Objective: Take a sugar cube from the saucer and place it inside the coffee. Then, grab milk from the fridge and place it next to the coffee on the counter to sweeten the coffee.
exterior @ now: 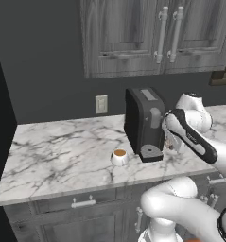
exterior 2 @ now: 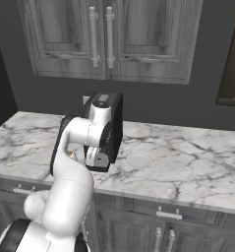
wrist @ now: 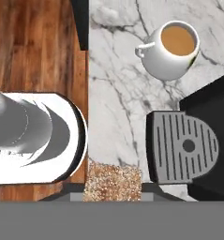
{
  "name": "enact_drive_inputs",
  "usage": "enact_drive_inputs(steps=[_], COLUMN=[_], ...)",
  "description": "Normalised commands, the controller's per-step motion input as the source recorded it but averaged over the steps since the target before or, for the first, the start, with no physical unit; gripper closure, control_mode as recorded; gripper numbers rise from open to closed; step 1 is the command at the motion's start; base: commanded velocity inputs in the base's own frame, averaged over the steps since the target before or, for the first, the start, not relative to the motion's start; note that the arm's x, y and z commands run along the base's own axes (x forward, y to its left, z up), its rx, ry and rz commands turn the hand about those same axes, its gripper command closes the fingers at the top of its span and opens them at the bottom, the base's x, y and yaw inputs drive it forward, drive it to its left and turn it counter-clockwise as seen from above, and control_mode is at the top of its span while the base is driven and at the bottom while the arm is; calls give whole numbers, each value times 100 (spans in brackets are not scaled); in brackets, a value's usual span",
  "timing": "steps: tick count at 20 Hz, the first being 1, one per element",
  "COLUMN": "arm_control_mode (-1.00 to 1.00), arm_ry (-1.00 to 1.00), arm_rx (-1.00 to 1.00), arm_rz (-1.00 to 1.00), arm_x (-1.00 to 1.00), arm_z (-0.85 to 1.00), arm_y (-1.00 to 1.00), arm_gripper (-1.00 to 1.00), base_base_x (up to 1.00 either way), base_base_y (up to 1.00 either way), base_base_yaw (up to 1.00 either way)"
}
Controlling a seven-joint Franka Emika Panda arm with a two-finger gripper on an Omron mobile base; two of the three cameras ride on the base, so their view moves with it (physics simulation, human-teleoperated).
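Holding a brown sugar cube (wrist: 114,180), the end effector (wrist: 114,190) is pinched on it above the desk (exterior: 62,151).
The coffee (wrist: 173,43) stands on the marble just beside the black coffee machine (exterior: 143,120), brown liquid showing at its top, apart from the cube. In the right base view the pale saucer (exterior 2: 138,159) lies on the marble on the machine's other side. Grey wood cabinets (exterior 2: 109,37) hang above.
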Motion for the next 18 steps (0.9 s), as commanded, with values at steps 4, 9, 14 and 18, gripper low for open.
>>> enact_drive_inputs(steps=[4,9,14,18], arm_control_mode=[-100,-100,-100,-100], arm_ry=[-19,-9,0,7], arm_rx=[-15,-13,-11,-5], arm_rz=[9,3,-11,-46], arm_x=[-21,-6,8,28], arm_z=[66,42,1,-2], arm_y=[100,100,100,79], arm_gripper=[100,100,100,100], base_base_x=[0,0,0,0], base_base_y=[0,0,0,0], base_base_yaw=[0,0,0,0])
